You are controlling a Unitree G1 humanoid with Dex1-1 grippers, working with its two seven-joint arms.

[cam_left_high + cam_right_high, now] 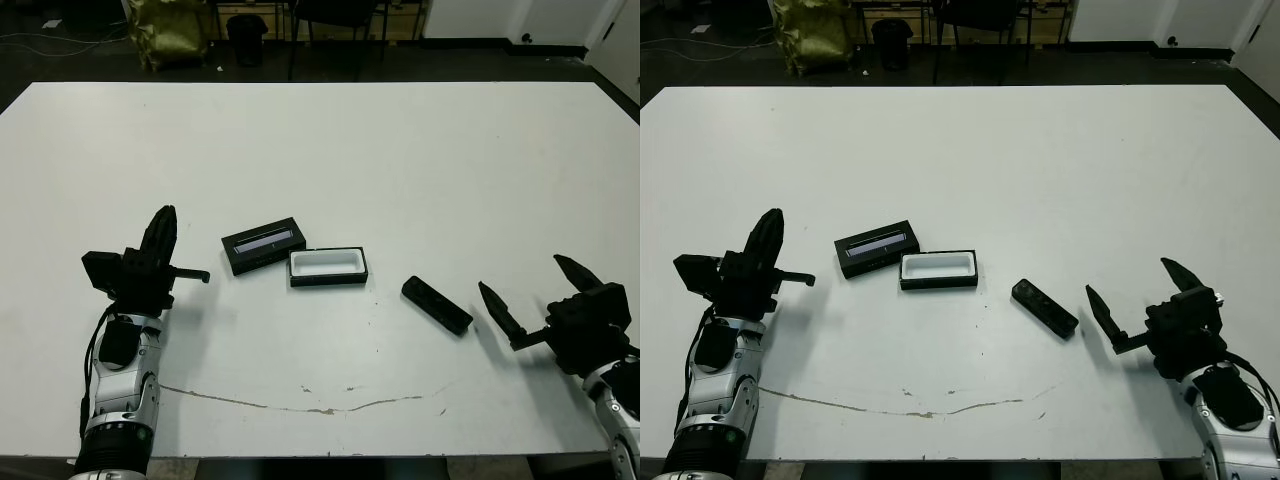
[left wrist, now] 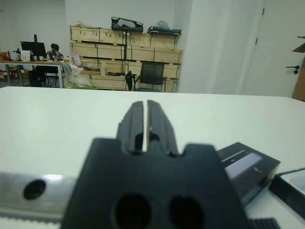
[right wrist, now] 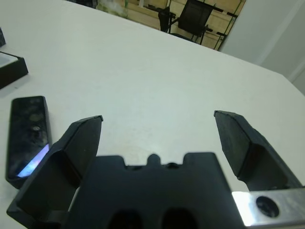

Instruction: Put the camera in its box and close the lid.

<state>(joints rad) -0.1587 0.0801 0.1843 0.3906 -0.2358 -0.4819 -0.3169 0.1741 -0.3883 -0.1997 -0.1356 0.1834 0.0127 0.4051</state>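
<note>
The camera, a slim black bar, lies flat on the white table right of centre; its end also shows in the right wrist view. The box, a black tray with white lining, sits open to the camera's left. Beside the box lies the lid, black with a silvery strip, also seen in the left wrist view. My right gripper is open, just right of the camera, holding nothing. My left gripper is shut and empty, to the left of the lid.
A thin crack line runs across the table near its front edge. Beyond the far edge are a chair, a yellow bag and stacked wooden crates. A person sits at a desk far off.
</note>
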